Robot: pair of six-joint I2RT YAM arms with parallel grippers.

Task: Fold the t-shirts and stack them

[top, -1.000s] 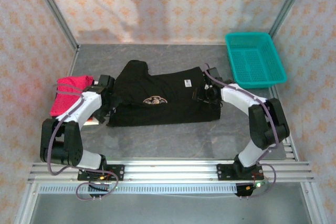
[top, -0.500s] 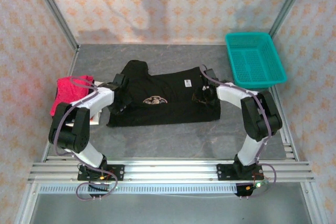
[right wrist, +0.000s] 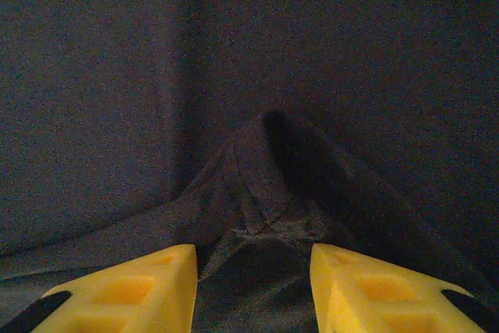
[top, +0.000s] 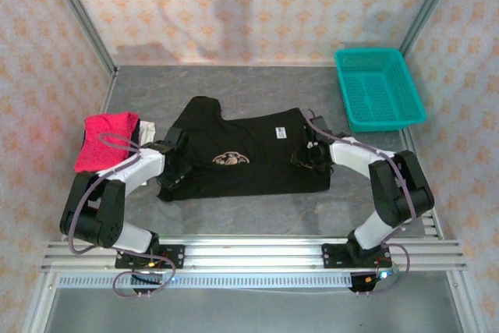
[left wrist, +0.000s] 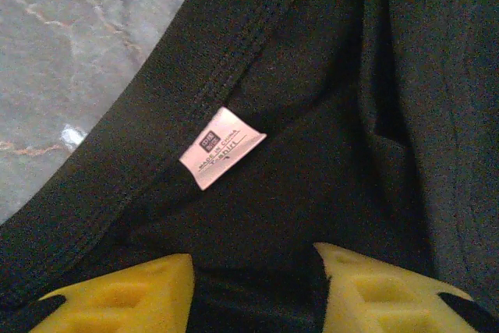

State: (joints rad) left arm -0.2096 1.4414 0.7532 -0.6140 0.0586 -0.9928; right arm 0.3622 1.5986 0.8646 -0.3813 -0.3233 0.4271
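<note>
The left gripper [left wrist: 249, 290] is about half narrowed. Its yellow fingers are apart over the black t-shirt [top: 249, 157] right by a stitched edge. The right gripper [right wrist: 253, 271] is much the same, with a pucker of black cloth drawn up between its fingers. From where I stand, each arm is at one end of the shirt, with its gripper opening.

Just ahead of the left fingers a small pinkish label [left wrist: 221, 148] is sewn in. It seems to read "MADE IN CHINA" under a tiny square mark I cannot make out.

The shirt lies spread across the middle of the grey worktop [top: 234, 212], with its round beige emblem [top: 228, 159] facing up. A white tag [top: 279, 131] near it is too small to read. The crimson-pink t-shirt [top: 105, 139] sits folded at the left side, presumably the top of the stack. The teal basket [top: 378, 87] stands well apart at the far right.
</note>
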